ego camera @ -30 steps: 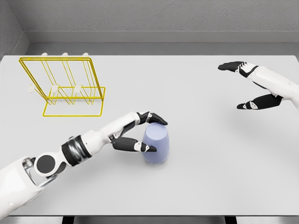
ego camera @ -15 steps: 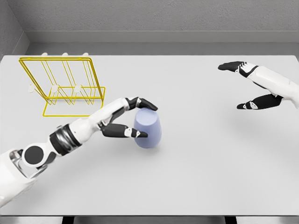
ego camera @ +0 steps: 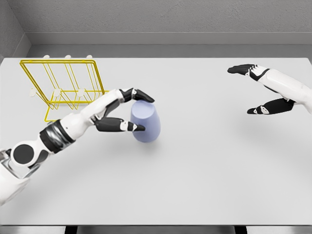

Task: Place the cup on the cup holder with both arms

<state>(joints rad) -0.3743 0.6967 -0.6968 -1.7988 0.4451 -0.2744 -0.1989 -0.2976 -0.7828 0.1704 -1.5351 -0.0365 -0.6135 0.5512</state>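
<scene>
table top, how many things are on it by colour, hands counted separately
Blue-lavender: 1, the cup, held by the left hand
Yellow: 1, the wire cup holder
White-and-black hands: 2, the left one on the cup and the right hand, open over the table at the right
Total: 2 objects, 2 hands

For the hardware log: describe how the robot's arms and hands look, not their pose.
Both arms have glossy white shells. The left arm shows a black ribbed band at the forearm and a round black-and-grey joint near the elbow. The left hand and right hand have white backs and black fingers with small white knuckle patches. No cables visible.
</scene>
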